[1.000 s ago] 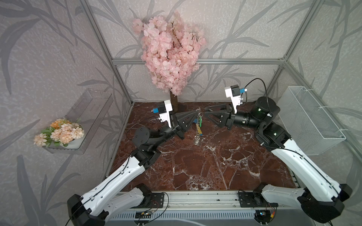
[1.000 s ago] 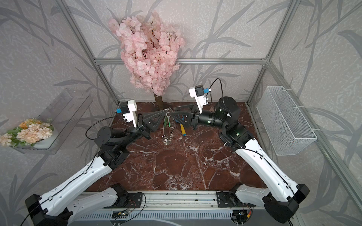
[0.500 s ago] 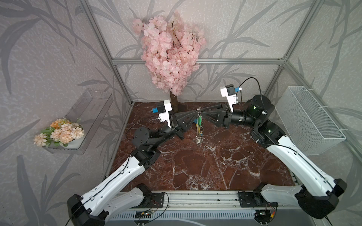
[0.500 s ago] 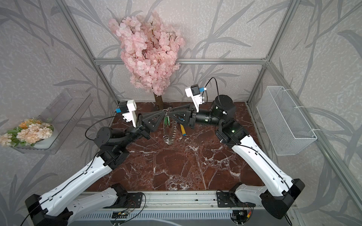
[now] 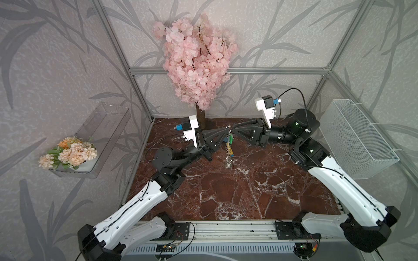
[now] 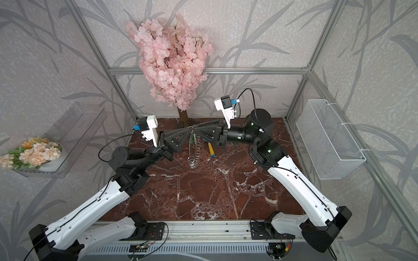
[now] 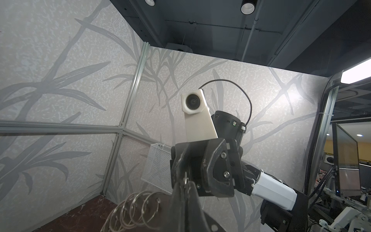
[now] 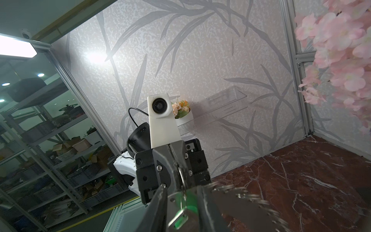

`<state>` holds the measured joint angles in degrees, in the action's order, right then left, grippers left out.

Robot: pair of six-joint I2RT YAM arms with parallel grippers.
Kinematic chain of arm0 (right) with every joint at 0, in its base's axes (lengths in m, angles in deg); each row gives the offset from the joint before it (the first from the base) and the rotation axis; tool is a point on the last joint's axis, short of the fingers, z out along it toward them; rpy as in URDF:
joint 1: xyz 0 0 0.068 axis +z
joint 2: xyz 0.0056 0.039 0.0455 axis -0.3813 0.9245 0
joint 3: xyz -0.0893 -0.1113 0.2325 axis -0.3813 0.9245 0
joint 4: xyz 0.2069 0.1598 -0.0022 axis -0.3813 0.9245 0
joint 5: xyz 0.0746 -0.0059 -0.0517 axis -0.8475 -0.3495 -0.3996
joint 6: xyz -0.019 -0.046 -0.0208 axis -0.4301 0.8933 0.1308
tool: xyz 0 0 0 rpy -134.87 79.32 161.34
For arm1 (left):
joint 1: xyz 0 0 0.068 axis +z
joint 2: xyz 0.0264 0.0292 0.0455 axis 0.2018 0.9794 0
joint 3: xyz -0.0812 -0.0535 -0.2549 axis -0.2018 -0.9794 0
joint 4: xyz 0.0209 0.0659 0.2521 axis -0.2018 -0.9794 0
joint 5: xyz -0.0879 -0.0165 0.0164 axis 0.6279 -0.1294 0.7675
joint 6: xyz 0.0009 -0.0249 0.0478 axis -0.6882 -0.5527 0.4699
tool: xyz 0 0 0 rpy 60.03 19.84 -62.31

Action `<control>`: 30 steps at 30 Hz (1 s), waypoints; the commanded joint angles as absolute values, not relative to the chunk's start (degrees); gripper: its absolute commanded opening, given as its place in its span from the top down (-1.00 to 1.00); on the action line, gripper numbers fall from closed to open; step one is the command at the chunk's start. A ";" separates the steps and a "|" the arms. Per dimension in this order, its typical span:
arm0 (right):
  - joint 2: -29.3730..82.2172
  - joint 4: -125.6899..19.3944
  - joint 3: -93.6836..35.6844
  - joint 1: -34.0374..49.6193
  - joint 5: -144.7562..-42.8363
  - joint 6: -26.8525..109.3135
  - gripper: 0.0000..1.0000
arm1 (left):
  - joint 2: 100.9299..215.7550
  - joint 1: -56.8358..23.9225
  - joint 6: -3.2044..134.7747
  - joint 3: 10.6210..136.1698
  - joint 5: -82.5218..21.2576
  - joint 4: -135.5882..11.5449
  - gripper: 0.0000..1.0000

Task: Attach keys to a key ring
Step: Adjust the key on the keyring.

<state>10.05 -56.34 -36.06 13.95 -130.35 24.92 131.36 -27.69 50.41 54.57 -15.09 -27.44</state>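
Hanging above the marble table, the key ring dangles where both grippers meet tip to tip.
The left gripper is clamped on one of its split rings. The right gripper stands narrow around the key and its green tag; whether it pinches is unclear.
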 commanded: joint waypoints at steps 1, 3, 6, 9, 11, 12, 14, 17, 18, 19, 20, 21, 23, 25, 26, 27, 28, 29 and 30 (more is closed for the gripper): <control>10.74 -59.62 -37.94 13.80 -132.24 23.47 0.44 | 131.16 -27.86 50.21 54.52 -14.43 -25.12 1.00; 11.01 -59.51 -37.98 13.89 -132.41 23.26 0.48 | 131.15 -27.84 50.22 54.52 -14.48 -25.08 1.00; 11.55 -59.14 -38.24 14.19 -132.89 23.24 0.54 | 131.08 -27.83 50.21 54.43 -14.67 -24.96 1.00; 11.91 -58.71 -38.55 14.41 -133.12 23.44 0.59 | 131.05 -27.85 50.22 54.30 -14.87 -24.82 1.00; 11.95 -58.36 -38.59 14.57 -133.26 23.66 0.65 | 131.03 -27.82 50.22 54.26 -14.91 -24.88 1.00; 12.00 -58.10 -38.64 14.68 -133.28 23.89 0.70 | 130.95 -27.82 50.21 54.26 -14.99 -24.91 1.00; 11.91 -57.83 -38.71 14.68 -133.13 24.07 0.81 | 131.06 -27.82 50.26 54.34 -15.00 -24.94 1.00; 11.82 -57.31 -38.81 14.70 -133.21 24.46 1.00 | 131.00 -27.85 50.46 54.42 -15.05 -25.29 1.00; 11.82 -56.67 -39.06 14.76 -133.18 24.78 1.00 | 131.06 -27.82 50.51 54.54 -15.09 -25.54 1.00; 11.82 -55.99 -39.29 14.77 -133.14 25.22 1.00 | 131.06 -27.87 50.57 54.75 -15.09 -26.12 1.00; 11.81 -54.92 -39.66 14.77 -133.13 25.94 1.00 | 131.22 -27.85 50.78 55.14 -15.26 -26.92 1.00; 11.78 -53.46 -40.14 14.75 -132.91 26.86 1.00 | 131.29 -27.87 51.01 55.61 -15.46 -28.12 1.00; 11.87 -49.36 -41.57 14.68 -132.50 29.72 1.00 | 131.34 -27.83 51.89 56.61 -15.61 -30.87 0.73; 12.36 -43.10 -43.91 14.68 -131.60 33.73 1.00 | 131.01 -27.85 52.74 57.07 -15.68 -32.52 0.42; 12.79 -39.80 -45.38 14.68 -131.22 36.03 1.00 | 130.75 -27.75 53.11 57.06 -15.83 -33.21 0.33; 13.32 -36.38 -46.76 14.63 -131.07 37.93 1.00 | 130.43 -27.77 53.70 57.14 -15.97 -34.21 0.28; 13.81 -34.21 -48.02 14.58 -131.21 39.47 1.00 | 130.21 -27.80 54.20 57.35 -15.84 -35.28 0.25; 14.46 -30.99 -49.50 14.59 -131.40 41.21 1.00 | 130.00 -27.67 54.94 57.71 -15.45 -36.57 0.24; 15.16 -28.15 -51.18 14.59 -131.58 42.68 1.00 | 129.98 -27.70 55.69 58.21 -14.83 -38.05 0.23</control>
<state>14.11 -36.91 -46.70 14.41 -131.62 35.59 131.03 -27.65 52.85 55.71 -15.99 -33.93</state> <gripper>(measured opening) 0.072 0.380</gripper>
